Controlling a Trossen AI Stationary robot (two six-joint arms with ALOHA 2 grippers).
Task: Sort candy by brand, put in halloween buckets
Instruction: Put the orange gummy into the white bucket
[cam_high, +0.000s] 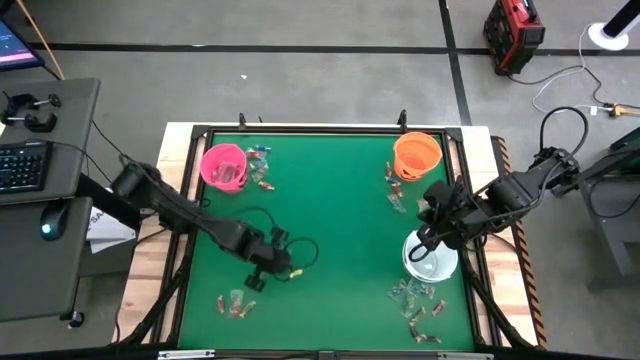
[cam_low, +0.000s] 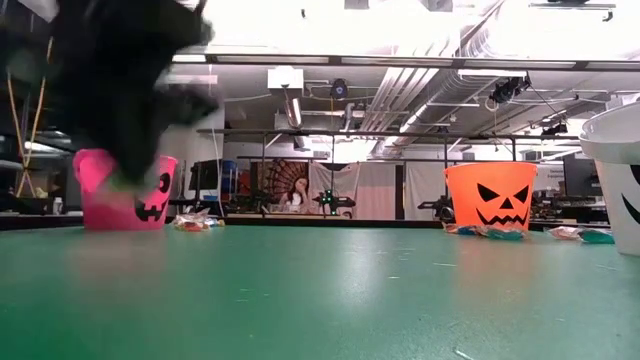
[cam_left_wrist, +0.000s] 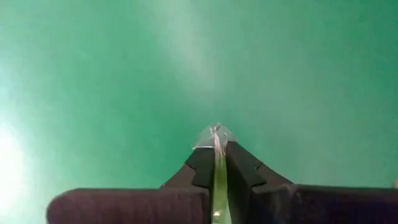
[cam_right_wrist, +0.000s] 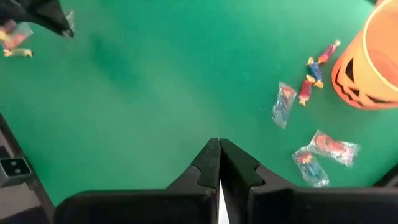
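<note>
Clamped between the fingers of the left tool is a clear-wrapped candy, its crinkled end protruding just past the fingertips above the green table. This tool sits at the middle-left of the table. A few loose sweets lie near it on the front side; the pink bucket stands well apart from it toward the back-left corner, with more wrapped sweets just beside that bucket.

Right tool: fingers pressed together, with a thin pale sliver showing in the seam between them; whether that is a wrapper cannot be told. This tool hangs over the rim of the white bucket at the right side of the table. The orange bucket stands beyond it toward the back-right corner, upright, with red-and-blue and clear-wrapped sweets scattered on the table between the orange bucket and the tool. A further cluster of candy lies in front of the white bucket, near the front-right corner.

From table height, the pink bucket and orange bucket show black jack-o'-lantern faces, and the white bucket appears at the edge, standing on the table surface. A dark blurred arm partly covers the pink bucket.
</note>
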